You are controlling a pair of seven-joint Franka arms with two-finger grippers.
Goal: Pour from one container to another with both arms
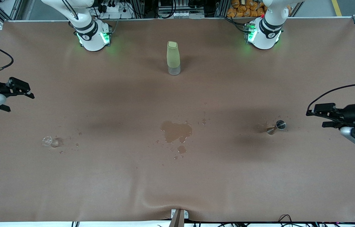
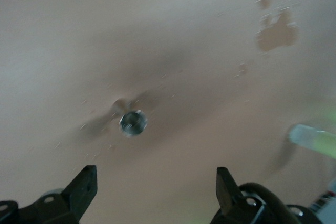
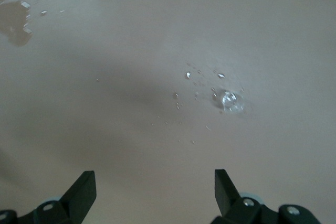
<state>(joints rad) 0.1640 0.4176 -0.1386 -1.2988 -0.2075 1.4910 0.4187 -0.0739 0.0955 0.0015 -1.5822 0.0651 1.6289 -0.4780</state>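
Standing on the worktop (image 1: 177,176) toward the right arm's end, the clear cup (image 1: 48,141) has droplets around it; the metal jigger (image 1: 280,125) stands toward the left arm's end, a puddle (image 1: 176,131) between them. Right hand (image 1: 23,90) and left hand (image 1: 317,116) hover at their own ends with fingers apart, holding nothing

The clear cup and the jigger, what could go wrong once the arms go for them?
1. The cup is tiny and see-through, so the open right tool may misjudge it and knock it over.
2. The jigger stands on a narrow foot; the open left tool could tip it.
3. The puddle and droplets suggest a slippery mat.
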